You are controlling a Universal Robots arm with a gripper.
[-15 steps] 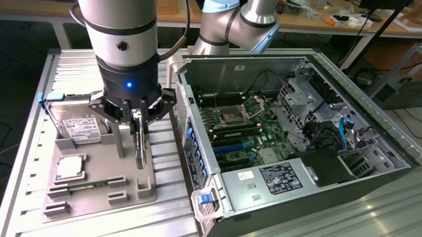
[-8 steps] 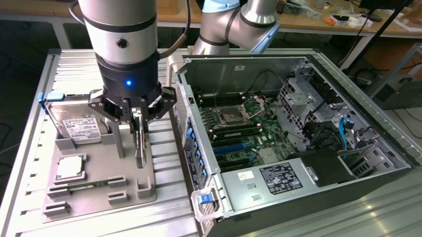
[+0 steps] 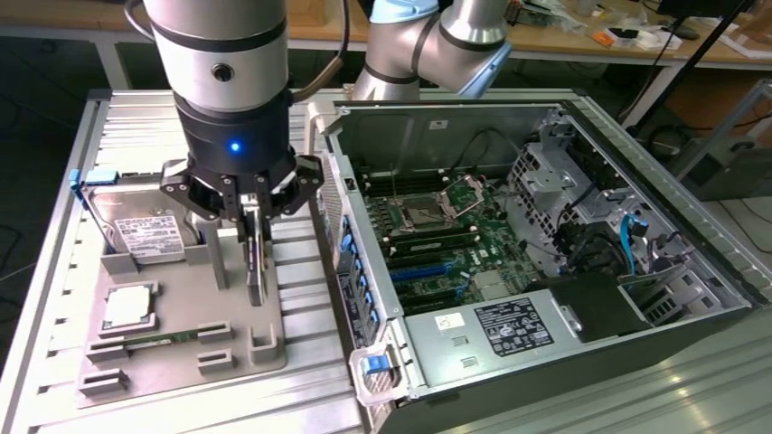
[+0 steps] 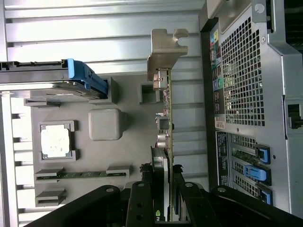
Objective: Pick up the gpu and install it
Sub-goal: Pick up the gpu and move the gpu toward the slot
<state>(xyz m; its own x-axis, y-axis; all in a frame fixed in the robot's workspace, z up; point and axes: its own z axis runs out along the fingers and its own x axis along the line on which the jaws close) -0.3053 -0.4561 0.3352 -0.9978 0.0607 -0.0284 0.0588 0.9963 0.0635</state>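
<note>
The ribbed metal table (image 3: 121,117) lay under the grey tray (image 3: 181,366). The big open computer case (image 3: 543,253) stood just beside the grey tray, on the exterior view's right, and its green board showed inside. The robot arm (image 3: 230,72) came down over the side of the tray nearest the case. A hard drive (image 3: 151,231) in a blue frame stood on its edge in the tray's far end. The claw (image 3: 252,228) hung above the tray, and its two black fingers were pinched on the gpu (image 3: 255,271), one on each flat side. The gpu stood upright on its thin edge over the tray's side nearest the case. You could not tell if its low end touched the tray. In the wrist view the gpu (image 4: 166,123) ran out from the claw (image 4: 163,191), and its metal end bracket (image 4: 165,52) stuck out past the tray. A square processor chip (image 3: 127,307) sat in its pocket on the tray. The thin green memory stick (image 3: 163,342) lay near the tray's close end.
</note>
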